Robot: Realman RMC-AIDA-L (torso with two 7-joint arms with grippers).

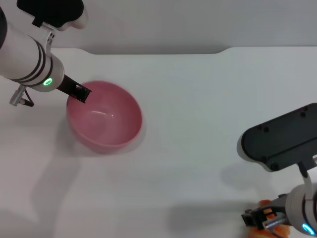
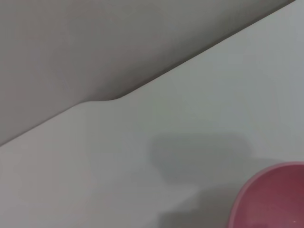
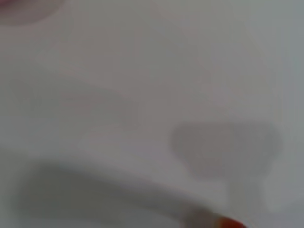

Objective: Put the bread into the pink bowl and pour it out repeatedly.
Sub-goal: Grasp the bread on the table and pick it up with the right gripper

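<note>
Right, head view first: the pink bowl sits upright on the white table toward the robot's left, and nothing lies inside it. The left gripper has its dark fingertip at the bowl's rim on the left side; whether it pinches the rim I cannot tell. Wide bare tabletop runs from the bowl across to the right arm, with the table's far edge well behind the bowl. Down at the near right corner, the right gripper is clamped on the bread, only an orange sliver showing, so its long axis is unclear.

Left wrist view: a pink rim arc, the table edge beyond.

Right wrist view: blurred tabletop, an orange tip at the frame's edge.
</note>
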